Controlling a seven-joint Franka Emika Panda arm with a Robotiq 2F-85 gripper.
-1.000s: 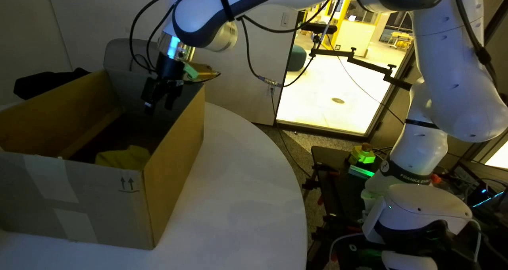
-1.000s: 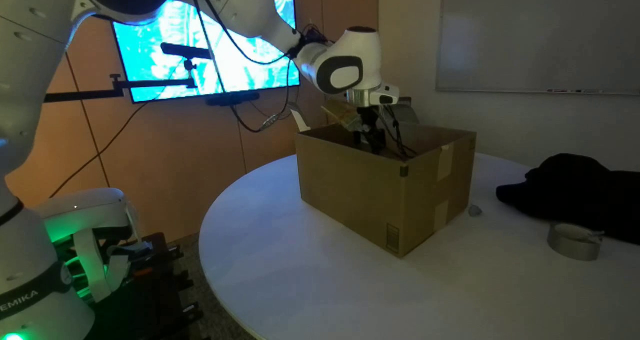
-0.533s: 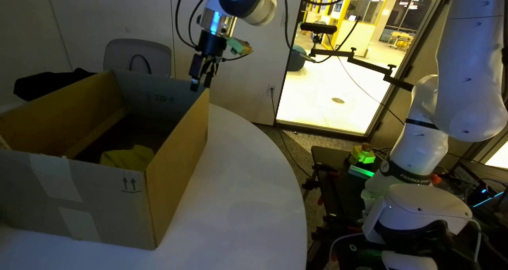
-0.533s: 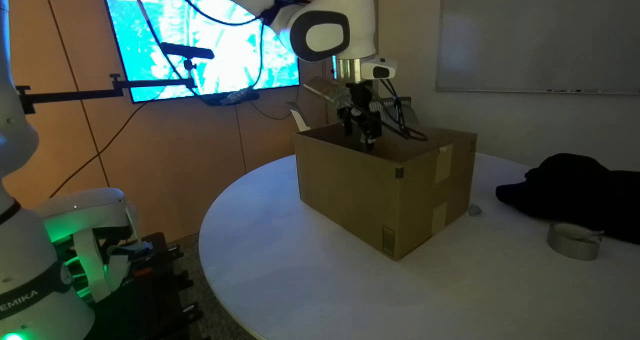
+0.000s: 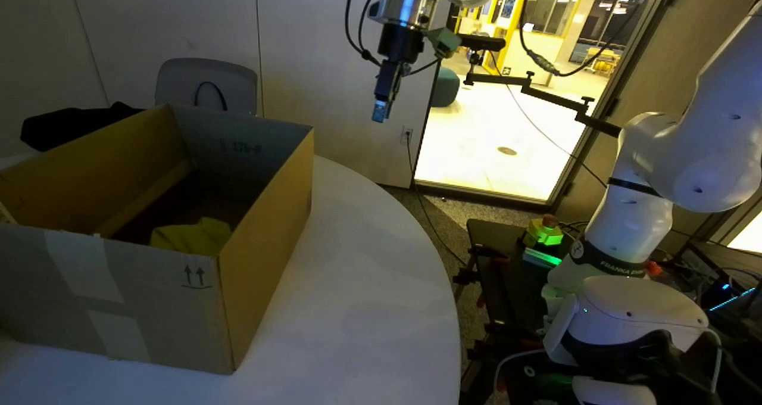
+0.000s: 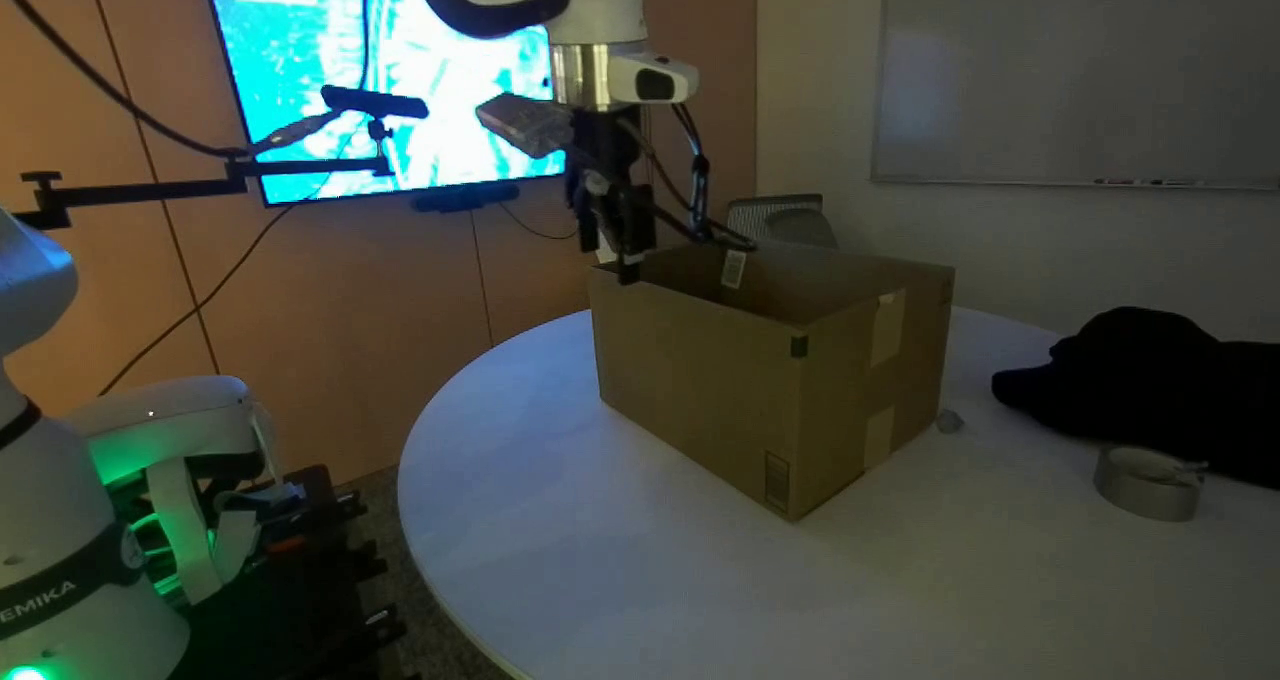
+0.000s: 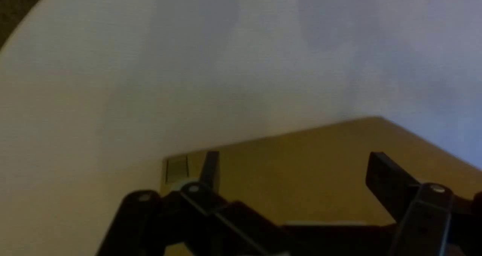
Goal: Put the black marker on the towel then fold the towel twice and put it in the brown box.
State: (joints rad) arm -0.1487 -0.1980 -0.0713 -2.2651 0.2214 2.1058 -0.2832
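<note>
The brown box (image 5: pixel 268 250) stands open on the table; its wall also shows in an exterior view (image 6: pixel 700 390) and its outer side in the wrist view (image 7: pixel 339 147). The yellow-green towel (image 5: pixel 191 237) lies crumpled inside the box, near the side with the printed arrows; the box walls partly hide it. My gripper (image 5: pixel 380 114) hangs in the air outside the box, higher than its rim. It also shows in an exterior view (image 6: pixel 608 260). In the wrist view the gripper (image 7: pixel 295 160) has its fingers wide apart with nothing between them. The black marker is hidden or out of view.
The white round table (image 5: pixel 357 310) carries the box. A grey tape roll (image 6: pixel 1148 482) and a black cloth (image 6: pixel 1150 390) lie beside the box. A grey chair (image 5: pixel 205 86) stands behind the table. A camera on a bracket (image 6: pixel 372 102) is near the arm.
My gripper has risen out of the box and moved away past its rim, toward the robot base. The box has shifted slightly. The towel stays in the box.
</note>
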